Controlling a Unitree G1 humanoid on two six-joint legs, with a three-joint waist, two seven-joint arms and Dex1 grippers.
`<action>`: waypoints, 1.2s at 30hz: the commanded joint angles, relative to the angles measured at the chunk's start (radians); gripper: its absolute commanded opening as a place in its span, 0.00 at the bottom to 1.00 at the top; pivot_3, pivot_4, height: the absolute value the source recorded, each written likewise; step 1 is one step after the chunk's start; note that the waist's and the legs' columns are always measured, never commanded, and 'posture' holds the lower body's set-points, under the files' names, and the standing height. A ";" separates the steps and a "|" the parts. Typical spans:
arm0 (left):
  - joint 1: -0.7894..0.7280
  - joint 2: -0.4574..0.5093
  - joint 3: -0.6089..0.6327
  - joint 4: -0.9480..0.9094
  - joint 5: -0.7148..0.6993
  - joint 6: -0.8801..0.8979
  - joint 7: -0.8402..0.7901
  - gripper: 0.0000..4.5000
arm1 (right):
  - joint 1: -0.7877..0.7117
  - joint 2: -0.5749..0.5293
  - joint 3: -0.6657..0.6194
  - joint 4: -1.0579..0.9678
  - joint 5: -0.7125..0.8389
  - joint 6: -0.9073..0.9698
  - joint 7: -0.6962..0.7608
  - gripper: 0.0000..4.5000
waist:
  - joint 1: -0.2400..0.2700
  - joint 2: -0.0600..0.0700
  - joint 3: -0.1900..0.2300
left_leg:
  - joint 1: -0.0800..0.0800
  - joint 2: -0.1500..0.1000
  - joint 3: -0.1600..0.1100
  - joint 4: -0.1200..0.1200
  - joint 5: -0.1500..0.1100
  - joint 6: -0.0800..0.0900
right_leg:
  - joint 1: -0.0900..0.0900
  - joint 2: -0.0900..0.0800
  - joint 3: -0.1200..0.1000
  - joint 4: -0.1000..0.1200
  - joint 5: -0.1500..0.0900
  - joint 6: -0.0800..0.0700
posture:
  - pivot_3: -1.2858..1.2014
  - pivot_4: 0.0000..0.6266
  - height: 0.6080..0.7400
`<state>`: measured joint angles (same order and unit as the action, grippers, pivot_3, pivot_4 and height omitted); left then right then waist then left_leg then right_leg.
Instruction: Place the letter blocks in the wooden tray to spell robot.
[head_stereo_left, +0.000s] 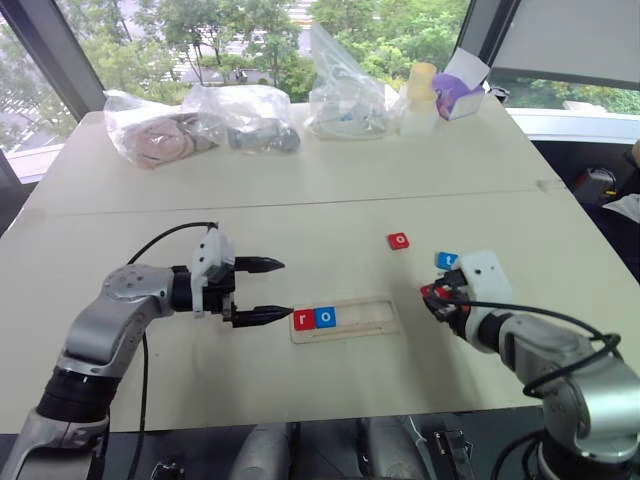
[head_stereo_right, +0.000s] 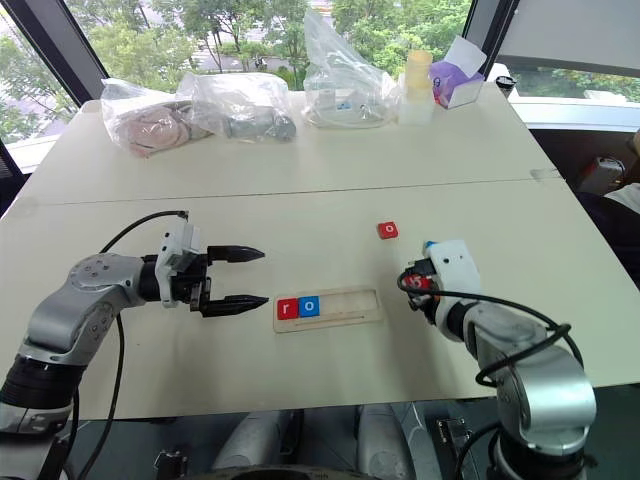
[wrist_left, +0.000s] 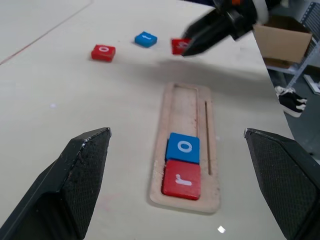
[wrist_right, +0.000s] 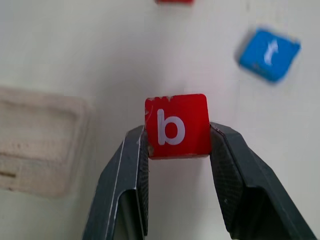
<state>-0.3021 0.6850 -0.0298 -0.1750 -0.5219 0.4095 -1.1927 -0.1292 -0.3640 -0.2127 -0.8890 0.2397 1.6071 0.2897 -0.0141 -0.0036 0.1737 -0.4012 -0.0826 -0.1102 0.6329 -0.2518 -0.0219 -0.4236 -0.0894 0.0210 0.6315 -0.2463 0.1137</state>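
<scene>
Between the two dark, ribbed fingers of the right gripper (wrist_right: 177, 150) sits a flat red square block with a white b (wrist_right: 177, 125), pinched by its side edges just above the pale tabletop (head_stereo_left: 200, 180). Near it lies a blue t block (wrist_right: 270, 54), tilted, and farther off a red o block (head_stereo_left: 398, 240) rests alone. To the left of that gripper lies the wooden tray (head_stereo_left: 365, 316), a pale strip with rounded corners and a shallow groove; a red r block (head_stereo_left: 304, 319) and a blue o block (head_stereo_left: 325, 317) sit touching each other at its left end, the remaining groove bare. Just beside that end hovers the left gripper (head_stereo_left: 272, 289), its black pointed fingers spread wide and holding nothing. At the table's far edge stand crinkled clear plastic bags (head_stereo_left: 250, 115), a yellow cup (head_stereo_left: 422, 80) and a small purple and white box (head_stereo_left: 458, 90).
</scene>
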 joint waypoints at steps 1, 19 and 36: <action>-0.019 0.000 -0.003 -0.002 0.006 -0.022 -0.011 1.00 | 0.028 0.052 -0.040 -0.058 0.014 0.007 -0.052 0.25 | -0.001 0.000 0.000 | 0.000 0.000 0.000 0.000 0.000 0.000 | 0.000 0.000 0.000 0.000 0.000 0.000 | 0.52 0.24 1.00; -0.033 -0.006 -0.003 0.004 0.017 -0.026 -0.007 1.00 | 0.037 -0.625 0.031 0.130 0.172 -0.535 0.505 0.98 | 0.001 -0.002 0.002 | 0.000 0.002 0.001 0.001 0.000 0.000 | 0.003 0.001 -0.002 -0.001 0.000 0.000 | 0.52 0.24 1.00; 0.065 0.030 0.009 -0.143 -0.017 -0.008 -0.017 1.00 | -0.194 -0.657 0.322 0.975 -0.038 -1.406 1.013 0.98 | 0.004 -0.004 0.005 | 0.011 0.006 0.002 0.000 -0.001 0.001 | 0.014 0.002 -0.001 -0.005 0.000 -0.001 | 0.52 0.24 1.00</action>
<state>-0.2398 0.6990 -0.0432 -0.2822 -0.5172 0.4050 -1.2013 -0.3088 -1.0288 0.1102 0.0676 0.2083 0.2253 1.2858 -0.0101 -0.0075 0.1784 -0.3908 -0.0768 -0.1078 0.6333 -0.2524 -0.0214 -0.4098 -0.0872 0.0196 0.6261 -0.2461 0.1125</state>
